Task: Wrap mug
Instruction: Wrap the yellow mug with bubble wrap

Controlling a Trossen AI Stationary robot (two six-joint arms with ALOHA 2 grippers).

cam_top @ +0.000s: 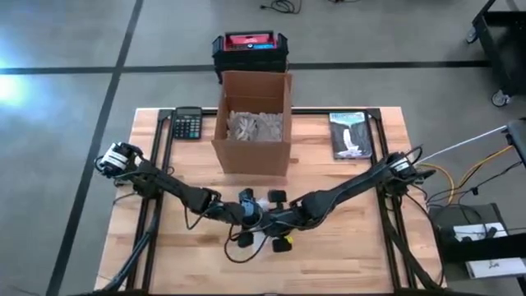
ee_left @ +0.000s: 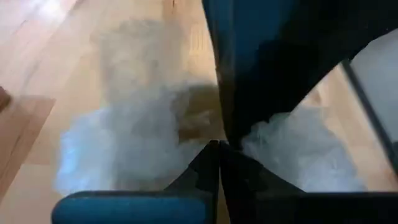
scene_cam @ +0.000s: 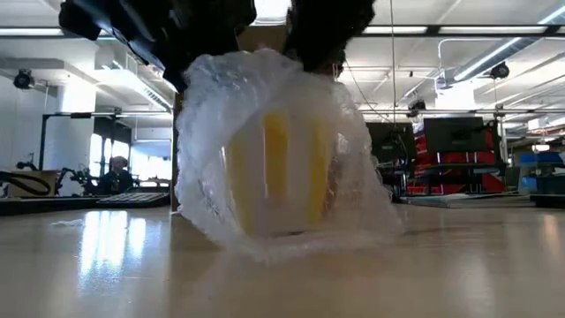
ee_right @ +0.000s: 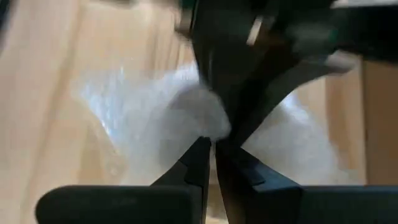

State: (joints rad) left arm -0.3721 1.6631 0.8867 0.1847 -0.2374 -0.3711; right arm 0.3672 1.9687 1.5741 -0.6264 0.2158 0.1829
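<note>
While the one yellow mug sits on the desk directly beneath both sets of jaws, swaddled in a single sheet of bubble wrap, the two arms meet over it near the desk's front middle. The left gripper has its jaws pressed together, and the wrap lies just past their tips; whether a fold is caught between them I cannot tell. The right gripper likewise shows jaws closed to a sliver, with the film bunched right at their tips.

The wrap looks light, soft and slippery, likely to spring open if let go, so it is best pinched at a gathered edge above the mug rather than on a flat face. The mug itself is probably stiff, fairly heavy and breakable, and may roll inside the loose film.

Farther off beyond the jaws stand one open cardboard box with crumpled packing inside, one calculator and one booklet.
</note>
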